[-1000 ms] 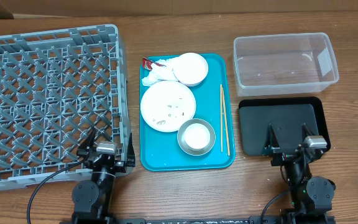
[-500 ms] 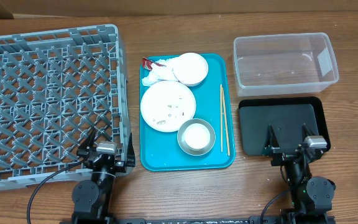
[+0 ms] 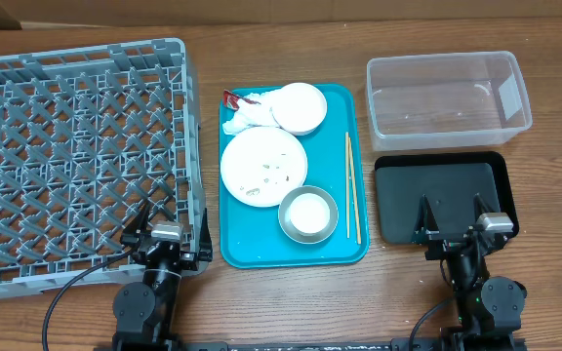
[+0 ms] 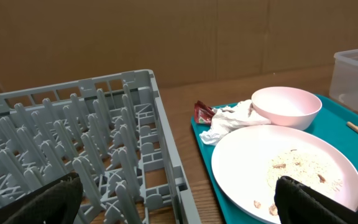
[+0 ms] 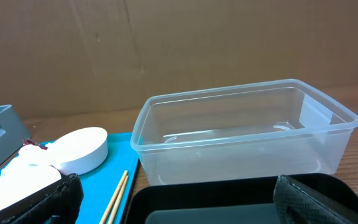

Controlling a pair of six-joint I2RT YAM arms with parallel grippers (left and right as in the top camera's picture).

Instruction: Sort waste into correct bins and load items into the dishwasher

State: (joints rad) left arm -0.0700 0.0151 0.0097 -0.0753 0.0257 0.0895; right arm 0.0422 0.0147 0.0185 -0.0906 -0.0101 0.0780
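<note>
On the teal tray (image 3: 335, 102) lie a pink-white plate (image 3: 263, 165) with rice scraps (image 4: 300, 167), a pink-white bowl (image 3: 299, 106), a crumpled napkin (image 3: 248, 114), a red wrapper (image 3: 230, 97), a grey bowl (image 3: 308, 214) holding a white cup, and chopsticks (image 3: 352, 187). The grey dish rack (image 3: 71, 156) is at the left. The clear tub (image 3: 447, 95) and black tray (image 3: 447, 195) are at the right. My left gripper (image 3: 160, 226) is open and empty at the rack's near corner. My right gripper (image 3: 450, 213) is open and empty over the black tray's near edge.
A cardboard wall (image 4: 166, 37) backs the wooden table (image 3: 291, 302). The rack's upright tines (image 4: 92, 137) stand close before my left gripper. The tub's wall (image 5: 241, 149) rises just beyond the black tray in the right wrist view.
</note>
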